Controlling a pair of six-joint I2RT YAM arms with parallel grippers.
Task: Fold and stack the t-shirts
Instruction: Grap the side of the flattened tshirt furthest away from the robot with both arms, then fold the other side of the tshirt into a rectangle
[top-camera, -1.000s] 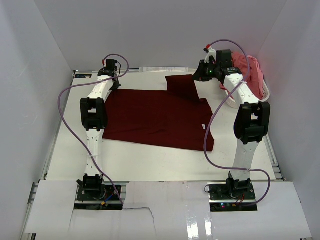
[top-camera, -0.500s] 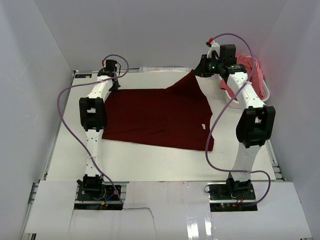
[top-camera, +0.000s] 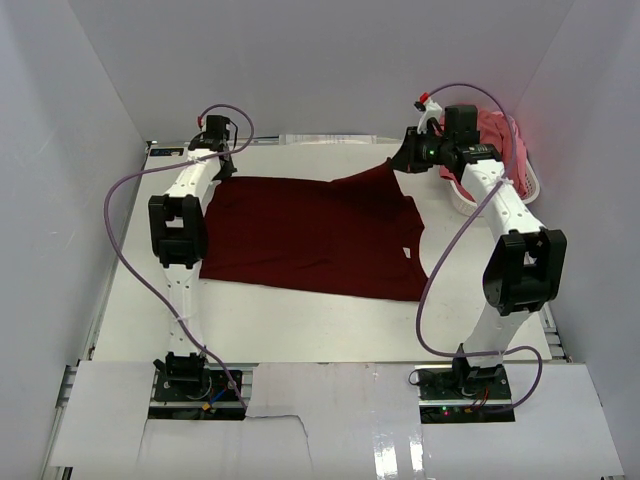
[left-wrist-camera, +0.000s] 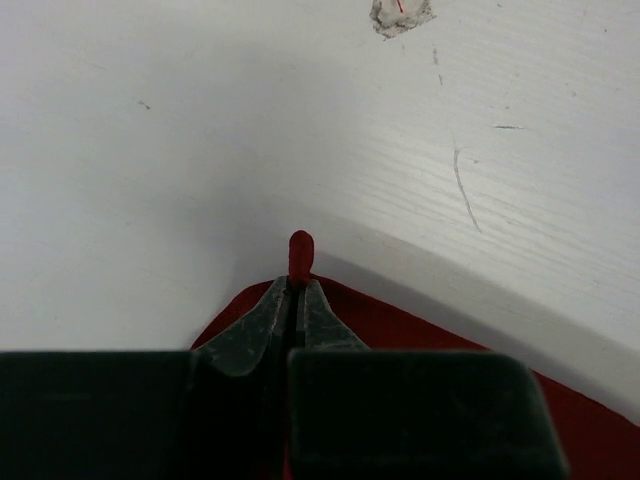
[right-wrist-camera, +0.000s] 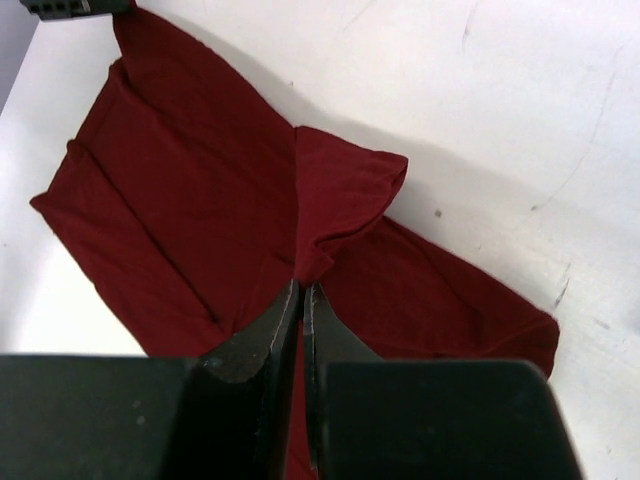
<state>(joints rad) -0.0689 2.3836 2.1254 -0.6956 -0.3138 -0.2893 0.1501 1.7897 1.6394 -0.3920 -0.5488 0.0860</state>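
A: Left claw (left-wrist-camera: 297, 283) is clenched on the far-left corner of the maroon t-shirt (top-camera: 310, 235); right claw (right-wrist-camera: 303, 288) is clenched on a raised fold at its far-right edge.
B: Shirt lies spread on the worktop (top-camera: 300, 325). I'd move both claws together, level and taut, toward the near hem, so the fold lands square and wrinkle-free.

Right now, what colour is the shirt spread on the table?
The shirt is plain dark maroon, clearest in the top view.
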